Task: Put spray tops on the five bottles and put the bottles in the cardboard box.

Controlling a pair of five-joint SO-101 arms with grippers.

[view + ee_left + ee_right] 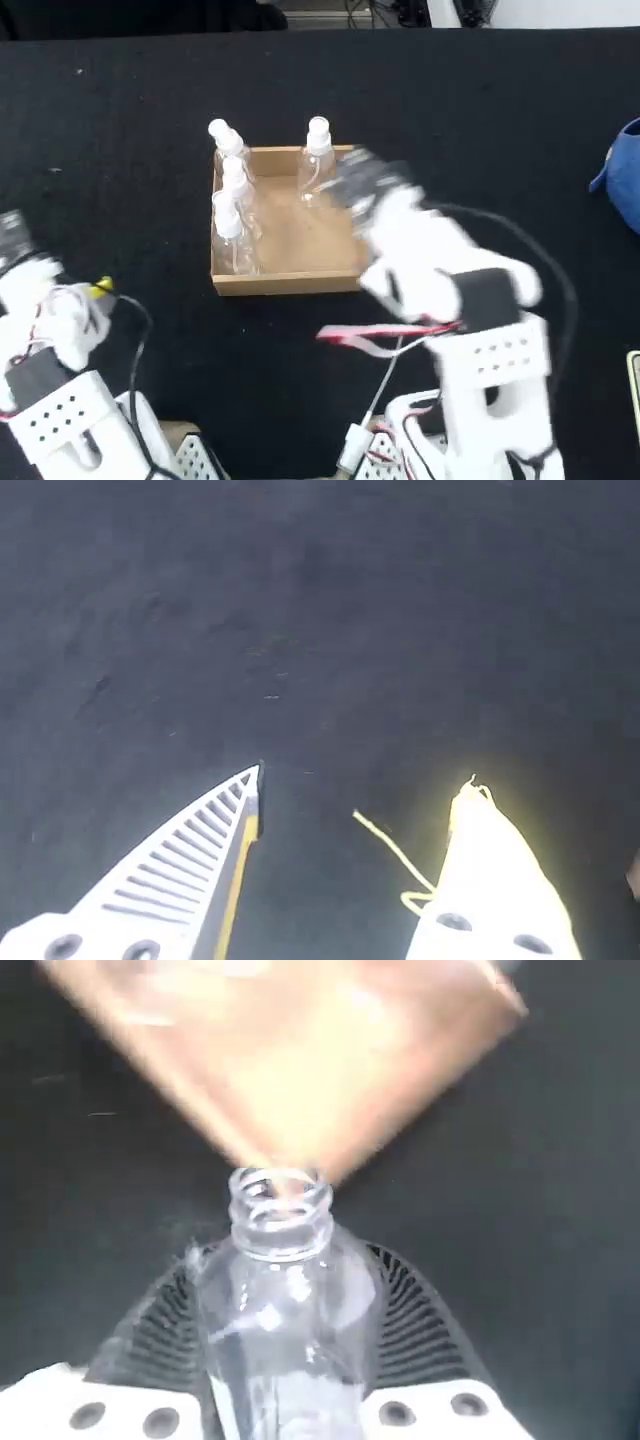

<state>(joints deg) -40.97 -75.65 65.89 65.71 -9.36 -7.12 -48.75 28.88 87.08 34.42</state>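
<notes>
the uncapped bottle (275,1300) lies pinched between the fingers of the right hand (290,1260), its threaded neck open and pointing toward the cardboard box (290,283), with the hand hanging over the box's right wall in the high view. inside the box a row of three capped bottles (236,195) stands along the left wall, and a fourth capped bottle (316,165) stands at the far wall just beside the right hand. the count is five bottles, four in the box and one in the hand; four spray tops (318,130), each fitted on a bottle; one box. the box sits mid-bench (120,100). the left hand (364,776) hangs well apart near the left edge, fingers spread with bare cloth between them and a loose yellow thread on one finger. a blue object (625,185) sits at the far right edge. the main risk, as i judge it, is that this bottle goes into the box with its neck bare, which would leave the capping step undone for the fifth. a second risk is the arm's nearness to the fourth bottle: a sideways sweep could tip it, and one falling bottle could knock the row. the smooth clear plastic could also twist or slip in the grip if the hold is loose.
</notes>
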